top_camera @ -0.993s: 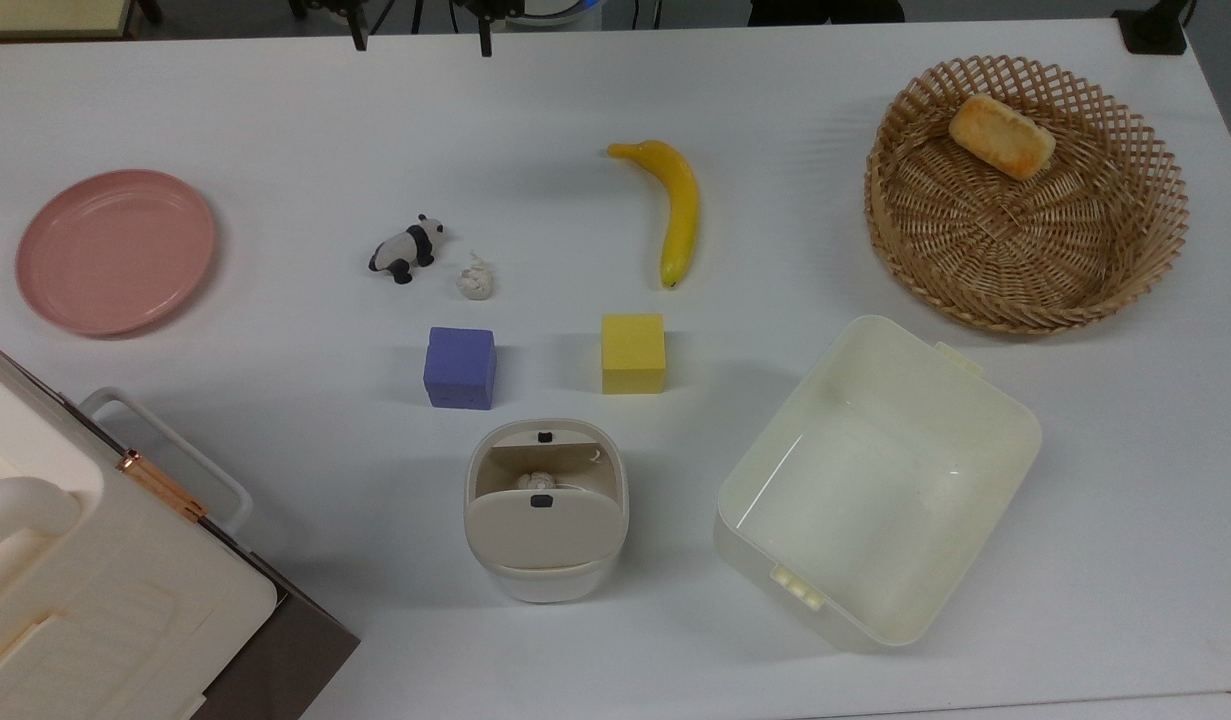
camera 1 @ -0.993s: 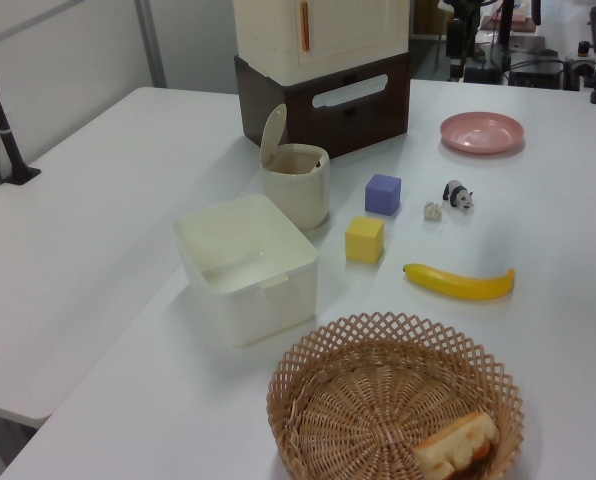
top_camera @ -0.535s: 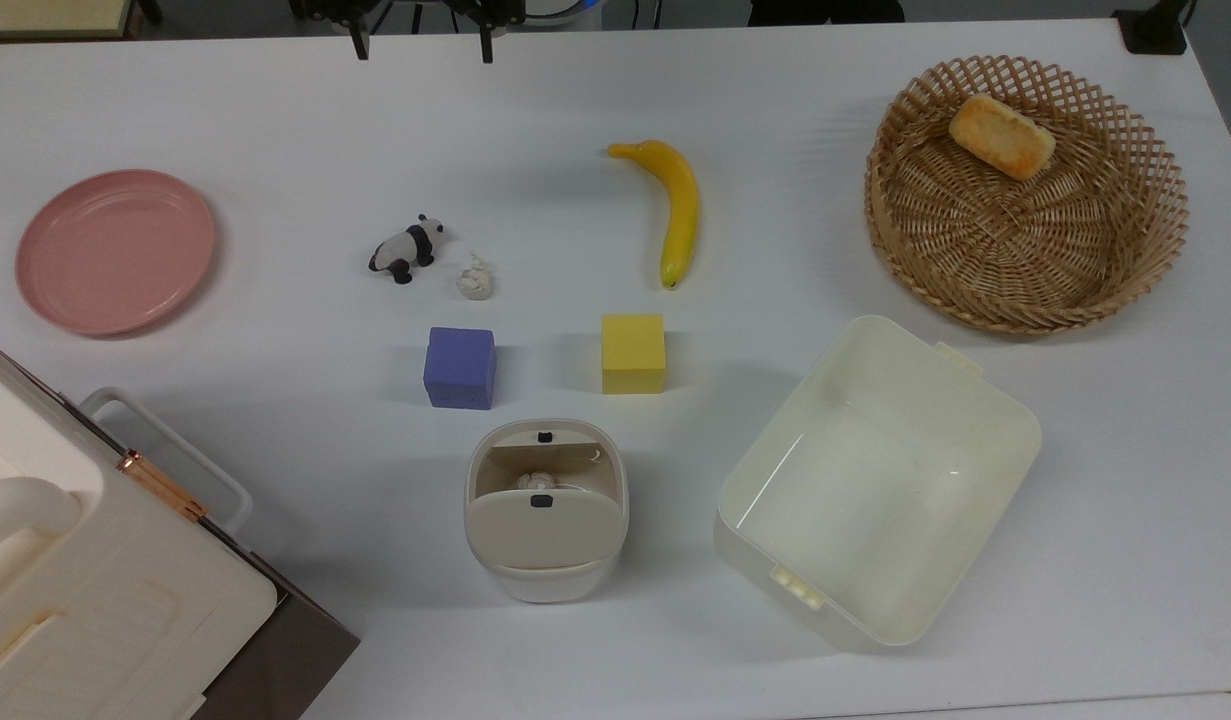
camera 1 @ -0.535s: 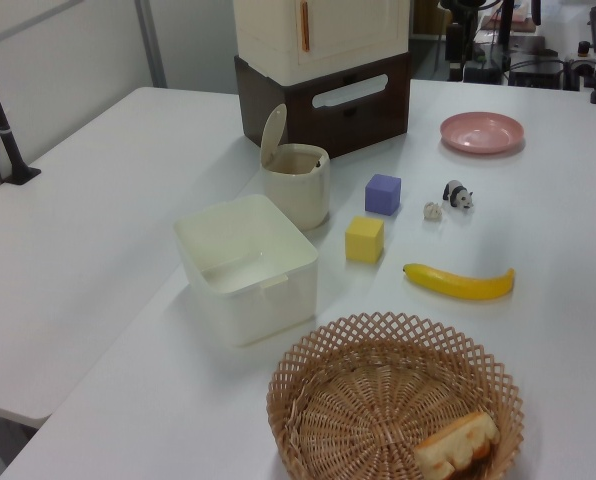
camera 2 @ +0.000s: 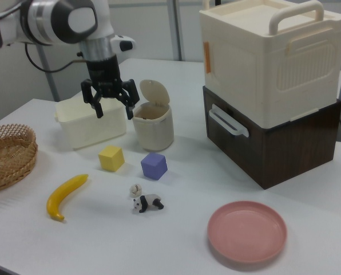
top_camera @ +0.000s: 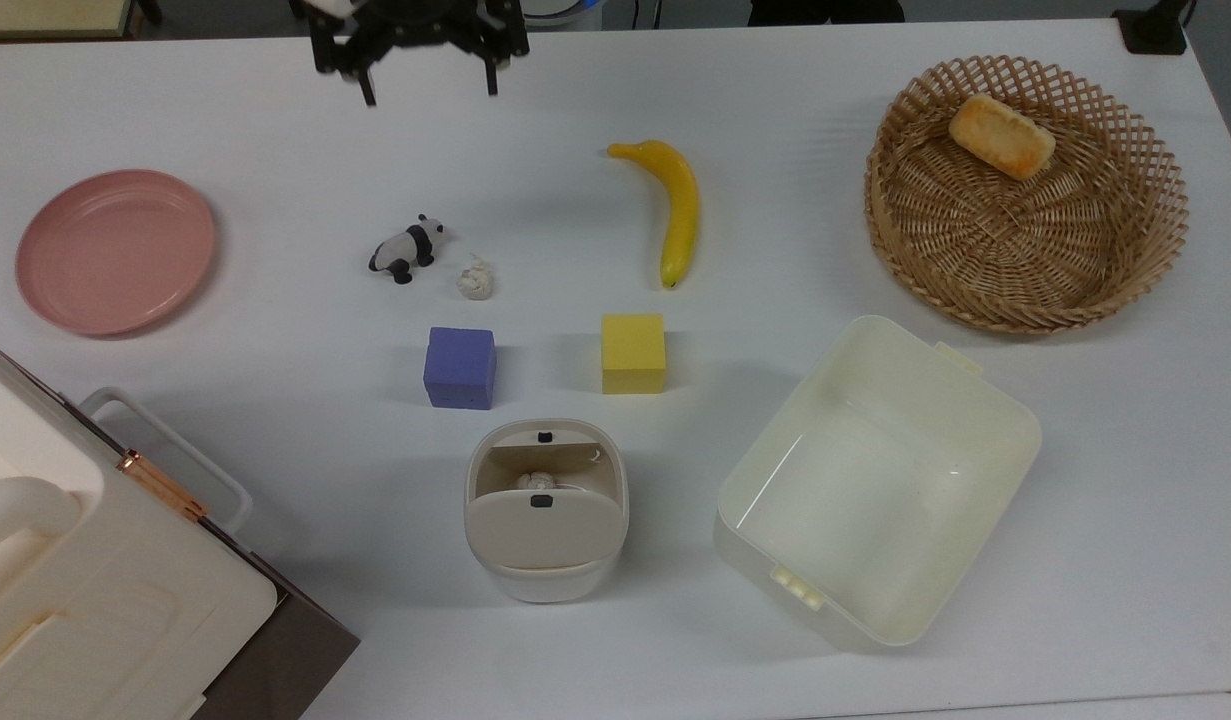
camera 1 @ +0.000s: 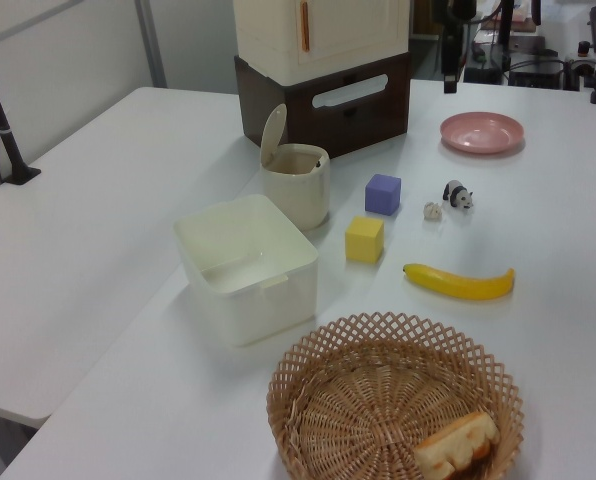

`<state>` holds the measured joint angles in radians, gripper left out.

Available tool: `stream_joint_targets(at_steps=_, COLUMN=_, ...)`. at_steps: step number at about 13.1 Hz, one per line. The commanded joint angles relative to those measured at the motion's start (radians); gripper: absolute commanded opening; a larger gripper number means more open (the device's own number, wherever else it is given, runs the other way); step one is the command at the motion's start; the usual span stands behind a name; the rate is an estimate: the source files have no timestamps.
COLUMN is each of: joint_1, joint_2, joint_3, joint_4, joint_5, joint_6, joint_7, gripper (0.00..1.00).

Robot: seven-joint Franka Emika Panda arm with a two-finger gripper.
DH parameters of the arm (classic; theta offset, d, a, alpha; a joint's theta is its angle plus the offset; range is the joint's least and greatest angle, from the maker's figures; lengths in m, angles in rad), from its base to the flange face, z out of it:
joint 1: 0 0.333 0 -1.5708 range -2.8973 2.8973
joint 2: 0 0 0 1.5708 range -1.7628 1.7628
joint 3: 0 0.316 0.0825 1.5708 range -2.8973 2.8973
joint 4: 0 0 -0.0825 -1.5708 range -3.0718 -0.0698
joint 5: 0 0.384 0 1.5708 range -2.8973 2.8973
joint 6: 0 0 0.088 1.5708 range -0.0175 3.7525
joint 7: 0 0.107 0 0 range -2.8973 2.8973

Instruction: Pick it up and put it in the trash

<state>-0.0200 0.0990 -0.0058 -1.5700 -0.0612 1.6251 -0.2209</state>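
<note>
The gripper, fingers spread wide and empty, has come further in over the white worktop's far edge. The beige rounded bin, flap tilted open, sits near the front edge. The lumpy paper wad lies mid-worktop, unmoved, just beside the panda figurine.

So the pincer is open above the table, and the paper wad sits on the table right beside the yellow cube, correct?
Not quite. The pincer is open above the table, but the paper wad lies right beside the panda figurine, not the yellow cube, which stands well apart from it. The top view shows this.
</note>
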Motion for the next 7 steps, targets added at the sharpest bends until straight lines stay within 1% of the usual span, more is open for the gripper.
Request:
stream_joint_targets(at_steps=1, joint_1=0.017, joint_2=-0.008, joint_3=0.001, joint_4=-0.137, joint_5=0.014, joint_6=0.160, joint_7=-0.060, gripper=1.00)
stream_joint_targets(at_steps=2, joint_1=0.017, joint_2=-0.009, joint_3=0.004, joint_4=-0.180, joint_5=0.014, joint_6=0.194, joint_7=-0.063, gripper=1.00)
stream_joint_targets(at_steps=4, joint_1=0.025, joint_2=-0.007, joint_3=0.004, joint_4=-0.263, joint_5=0.012, joint_6=0.278, joint_7=-0.121, gripper=1.00)
stream_joint_targets(at_steps=7, joint_1=0.034, joint_2=-0.002, joint_3=0.004, joint_4=-0.350, joint_5=0.007, joint_6=0.373, joint_7=-0.123, gripper=0.98)
